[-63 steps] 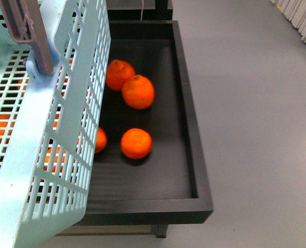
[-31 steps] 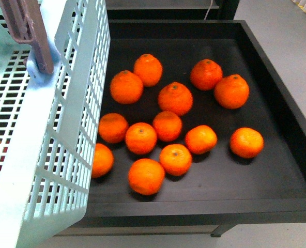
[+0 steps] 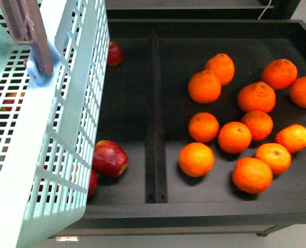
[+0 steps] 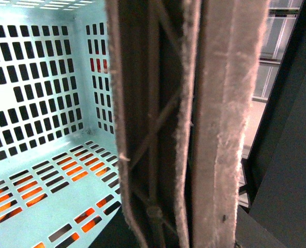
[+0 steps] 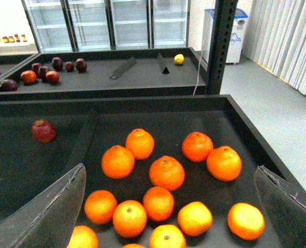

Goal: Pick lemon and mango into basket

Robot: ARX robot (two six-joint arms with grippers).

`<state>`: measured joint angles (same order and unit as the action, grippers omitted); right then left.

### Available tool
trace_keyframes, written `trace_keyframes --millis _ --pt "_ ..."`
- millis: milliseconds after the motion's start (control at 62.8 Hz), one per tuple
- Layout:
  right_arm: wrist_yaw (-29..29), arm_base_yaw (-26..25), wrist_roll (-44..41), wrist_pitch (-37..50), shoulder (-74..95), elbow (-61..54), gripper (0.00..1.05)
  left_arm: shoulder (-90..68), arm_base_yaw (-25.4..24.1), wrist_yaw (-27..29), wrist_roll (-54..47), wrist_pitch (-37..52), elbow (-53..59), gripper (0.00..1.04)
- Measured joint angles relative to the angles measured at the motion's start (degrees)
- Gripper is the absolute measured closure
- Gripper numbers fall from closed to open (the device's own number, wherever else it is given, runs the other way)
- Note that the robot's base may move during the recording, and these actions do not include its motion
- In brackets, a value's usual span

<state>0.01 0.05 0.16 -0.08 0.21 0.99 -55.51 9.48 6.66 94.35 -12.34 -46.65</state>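
Gaping wide over a black tray (image 5: 235, 111) of oranges (image 5: 166, 172), the right fingers (image 5: 49, 217) hold nothing. The lemon (image 5: 179, 59) (a small yellow dot from here) sits on a farther tray (image 5: 142, 72), well beyond them and past the oranges. The light blue-green basket (image 3: 44, 170) hangs tilted, with red apples (image 3: 109, 158) just beside it. Its brown handle (image 4: 215, 124) is close up before the left fingers, which hold it.

Light blue-green slotted plastic basket (image 3: 44, 155): tilted, raised above the dark tray (image 3: 127, 113). Its rough brown handle (image 4: 194, 103) fills the left wrist view, close up.

Small yellow oval lemon (image 5: 179, 59): lies on the far tray (image 5: 142, 72), well ahead of the spread right claw (image 5: 169, 170).
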Motion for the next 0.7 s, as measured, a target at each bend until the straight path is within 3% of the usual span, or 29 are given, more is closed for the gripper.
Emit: trace_keyframes --millis 700 --pt "0.07 0.0 -0.02 0.0 -0.04 0.0 0.09 0.0 -0.02 -0.09 0.09 0.0 0.02 0.87"
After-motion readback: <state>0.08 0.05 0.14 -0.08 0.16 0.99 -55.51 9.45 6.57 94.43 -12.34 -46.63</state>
